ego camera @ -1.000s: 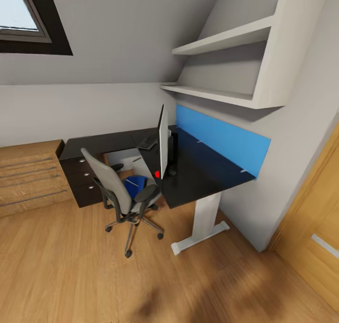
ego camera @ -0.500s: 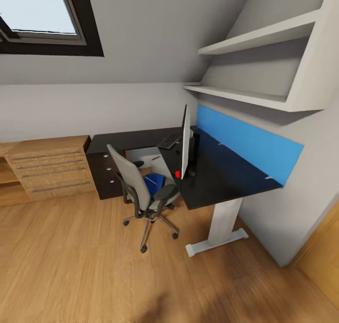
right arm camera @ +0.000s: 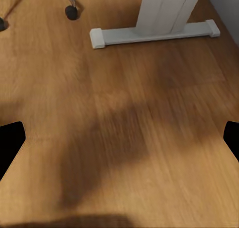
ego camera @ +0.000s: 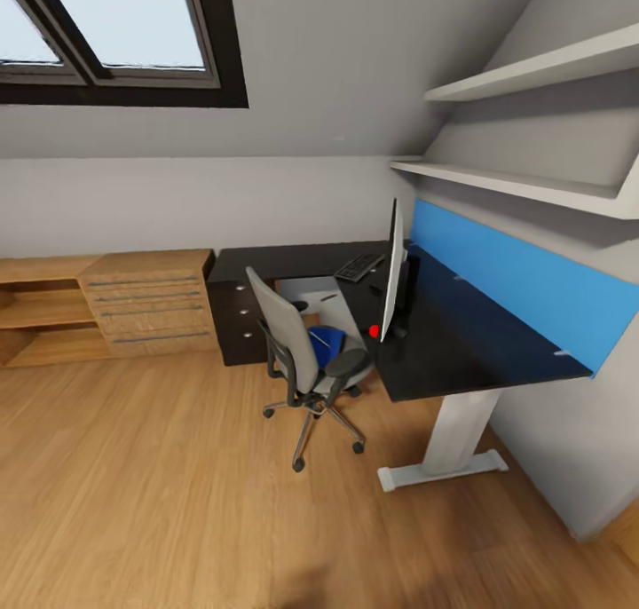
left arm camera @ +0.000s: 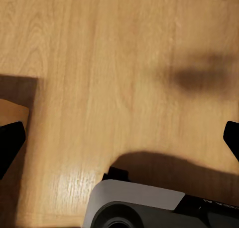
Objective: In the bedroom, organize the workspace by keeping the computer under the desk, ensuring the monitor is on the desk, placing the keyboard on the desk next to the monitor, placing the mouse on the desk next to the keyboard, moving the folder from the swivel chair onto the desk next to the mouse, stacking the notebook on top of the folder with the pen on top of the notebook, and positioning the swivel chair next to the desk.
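Note:
The black L-shaped desk [ego camera: 470,347] stands in the corner under a blue wall panel. On it the monitor [ego camera: 391,272] stands edge-on to me, with the black keyboard [ego camera: 359,266] behind it and a small red object [ego camera: 374,331] by its base. The grey swivel chair [ego camera: 297,351] sits at the desk with the blue folder [ego camera: 327,343] on its seat. A pale box [ego camera: 306,291] shows beneath the desk. My left gripper [left arm camera: 119,140] and right gripper [right arm camera: 119,138] both hang open over bare wood floor, far from the desk.
A wooden drawer unit [ego camera: 146,303] and low shelf [ego camera: 40,312] line the far wall, left of the desk. White shelves [ego camera: 515,183] hang above the desk. The desk's white foot [right arm camera: 154,33] and a chair castor [right arm camera: 71,12] lie ahead of my right gripper. My base [left arm camera: 144,208] shows below the left gripper.
The camera has swung left, so desk, chair and shelves sit further right in the picture, and more of the window and drawer unit shows. Nothing in the room has moved.

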Controlling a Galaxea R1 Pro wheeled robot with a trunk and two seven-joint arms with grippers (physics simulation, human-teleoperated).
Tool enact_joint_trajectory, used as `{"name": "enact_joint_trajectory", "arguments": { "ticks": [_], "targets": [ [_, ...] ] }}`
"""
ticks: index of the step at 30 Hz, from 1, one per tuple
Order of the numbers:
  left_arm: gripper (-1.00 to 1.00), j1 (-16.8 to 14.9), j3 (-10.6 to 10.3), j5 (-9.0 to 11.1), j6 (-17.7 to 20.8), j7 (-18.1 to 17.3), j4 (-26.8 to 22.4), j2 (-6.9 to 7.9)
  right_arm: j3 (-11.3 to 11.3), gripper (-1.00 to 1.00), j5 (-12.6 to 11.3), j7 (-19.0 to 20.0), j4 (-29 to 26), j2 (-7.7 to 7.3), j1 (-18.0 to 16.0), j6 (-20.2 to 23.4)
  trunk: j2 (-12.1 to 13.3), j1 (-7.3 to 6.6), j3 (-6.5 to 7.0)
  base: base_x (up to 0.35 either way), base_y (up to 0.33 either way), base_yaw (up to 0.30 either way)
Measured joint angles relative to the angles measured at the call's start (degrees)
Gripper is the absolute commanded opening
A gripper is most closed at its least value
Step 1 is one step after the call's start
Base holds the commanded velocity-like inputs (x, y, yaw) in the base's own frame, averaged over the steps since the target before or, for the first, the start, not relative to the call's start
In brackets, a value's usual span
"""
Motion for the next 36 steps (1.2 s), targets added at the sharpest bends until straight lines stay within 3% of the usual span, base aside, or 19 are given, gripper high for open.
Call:
{"name": "enact_joint_trajectory", "arguments": {
  "ticks": [12,36],
  "targets": [
    [1.0,0.0,0.02,-0.01,0.0,0.0,0.0,0.0,0.02,1.0,0.07,0.03,0.04,-0.03,0.0,0.0,0.0,0.0,0.0,0.0,0.0,0.192],
    [1.0,0.0,0.02,-0.01,0.05,0.05,0.0,0.09,0.03,1.0,0.24,0.09,0.26,-0.09,0.0,0.3,-9.62,5.27,-4.31,0.0,0.0,0.003]
  ]
}}
